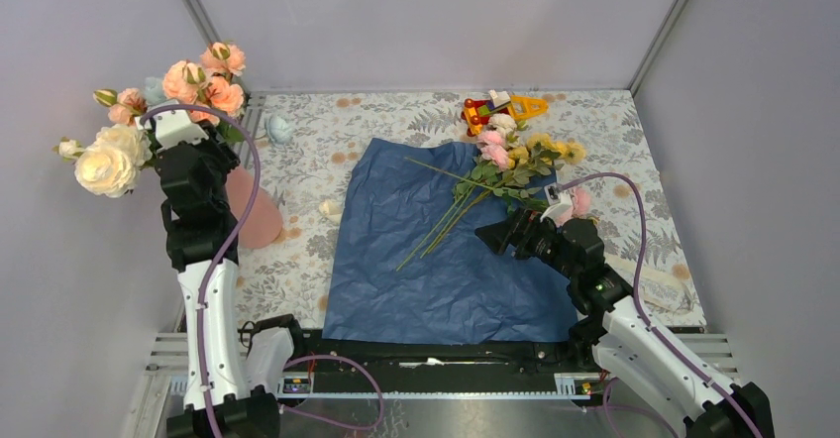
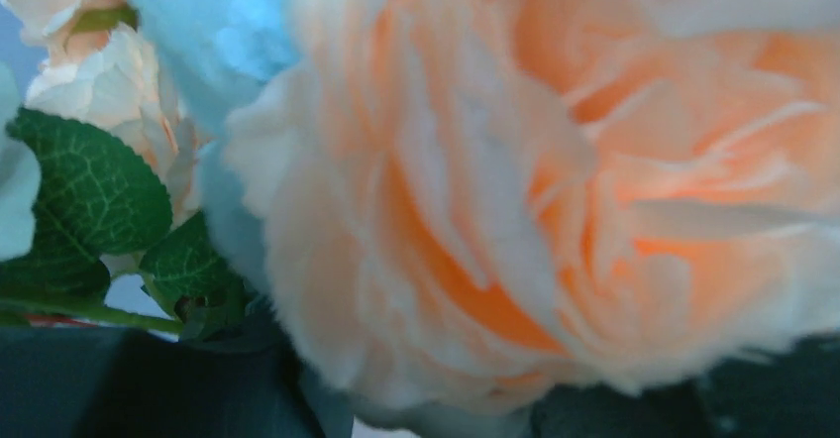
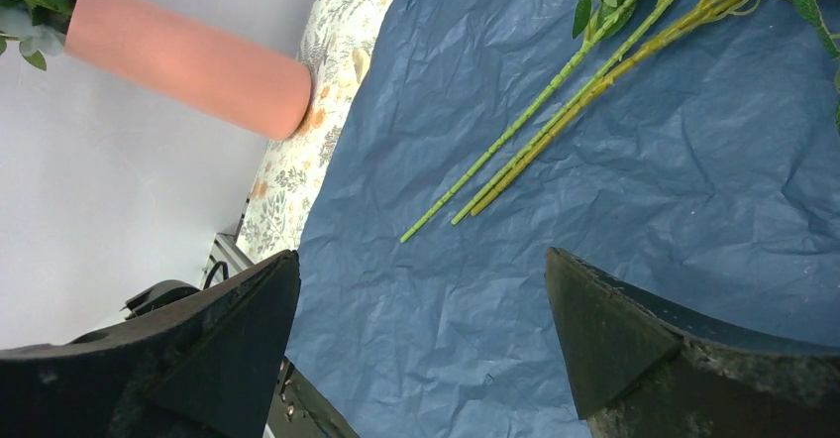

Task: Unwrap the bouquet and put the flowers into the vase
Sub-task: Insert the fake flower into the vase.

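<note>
Top external: got the flowers (image 1: 505, 156) lying loose on flattened blue paper (image 1: 416, 270), right of centre. Looks unwrapped, roughly halfway. Several already in the vase (image 1: 256, 218), far left under big blooms (image 1: 203, 81). Right gripper (image 1: 492, 235) gaping wide beside the stems (image 1: 441, 225). Can't tell on left gripper (image 1: 180, 121), buried in blooms.

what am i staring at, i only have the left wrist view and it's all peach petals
Observer: The top view shows your left arm up among the big blooms that stand in the vase, at the table's left edge.
Operator: where are the small roses
Observer: The flowers lie loose on the spread blue paper, with the stems running toward the near left.
Operator: and the other arm
Observer: The right gripper hangs open over the paper, near the stems, touching nothing.
</note>
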